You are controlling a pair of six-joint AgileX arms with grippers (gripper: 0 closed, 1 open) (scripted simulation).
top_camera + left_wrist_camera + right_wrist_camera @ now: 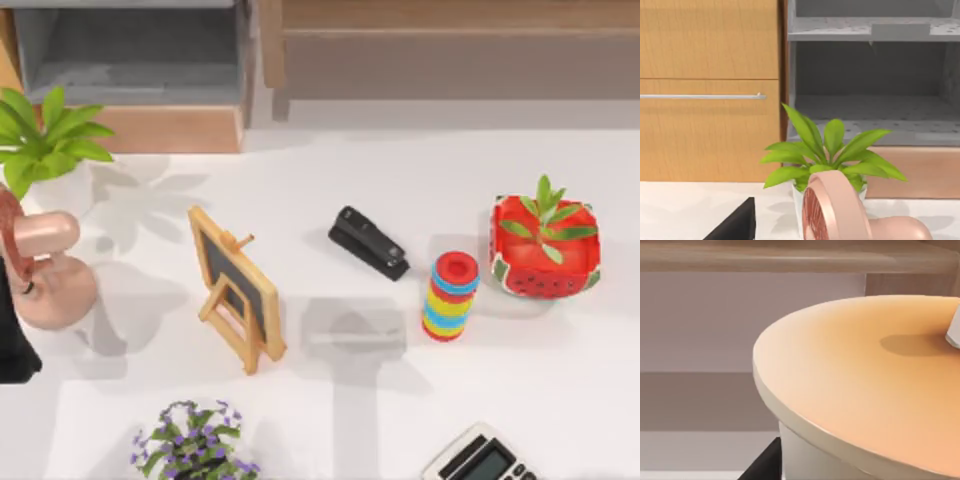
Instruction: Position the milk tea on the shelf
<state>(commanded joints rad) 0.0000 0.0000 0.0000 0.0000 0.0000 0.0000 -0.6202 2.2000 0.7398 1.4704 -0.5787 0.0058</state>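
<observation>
Right wrist view, foreground: the milk tea (865, 390), a pale cup with a flat orange lid, sits directly against the camera. A dark part of my right claw (762, 464) lies just beside the cup's wall, low on its side. I cannot tell whether this claw is apart, together or clamped on the cup. A white sliver crosses the lid at the frame's edge and casts a shadow on it. Behind the cup runs the wooden shelf (790, 260), with a grey wall below it.

Top view: the shelf (450, 40) stands along the table's (330, 170) far edge, toward the right corner. A cabinet (130, 50) with an open grey compartment fills the far left corner. On the table, from left to right:
- a pink fan (45, 275) at the left edge, with a green potted plant (45, 140) behind it
- a small chalkboard easel (235, 290)
- a black stapler (368, 243)
- a stack of coloured rings (452, 295)
- a red watermelon-patterned planter (545, 245)

At the near edge are a purple-flowered plant (195, 455) and a calculator (480, 460).

My left arm (12, 350) is parked at the left edge beside the fan. I cannot tell the state of its claw (735, 225). Its wrist view faces the fan (835, 210), the plant (830, 150) and the cabinet (875, 115).
</observation>
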